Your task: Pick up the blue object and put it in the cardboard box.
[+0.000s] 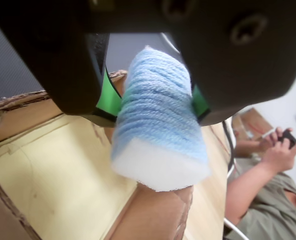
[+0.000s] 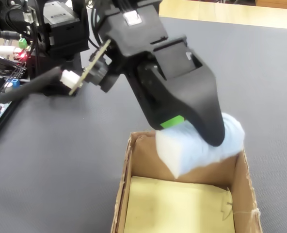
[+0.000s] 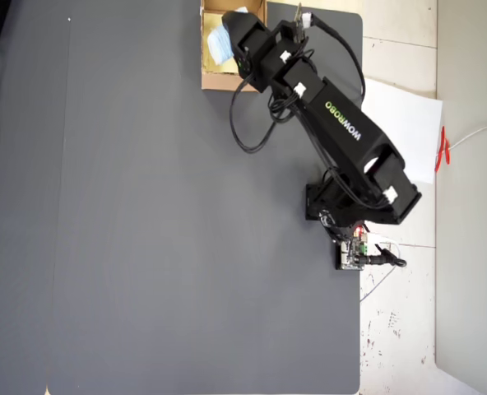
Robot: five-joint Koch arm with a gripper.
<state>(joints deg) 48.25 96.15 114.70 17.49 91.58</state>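
Note:
The blue object [image 1: 158, 120] is a pale blue sponge-like block with a white end face, squeezed between the two black jaws with green pads of my gripper [image 1: 155, 107]. It hangs just above the open cardboard box [image 1: 33, 175], over the box's pale yellowish floor. In the fixed view the blue object [image 2: 201, 145] sits under the black finger of the gripper [image 2: 194, 131], above the upper end of the cardboard box [image 2: 121, 187]. The overhead view shows the blue object [image 3: 219, 39] over the cardboard box [image 3: 227, 81] at the mat's top edge.
A dark grey mat [image 3: 161, 230] covers the table. The arm's base and electronics [image 3: 354, 247] stand at the mat's right edge beside a white paper sheet [image 3: 404, 123]. A seated person [image 1: 268, 190] holding a phone is visible to the right in the wrist view.

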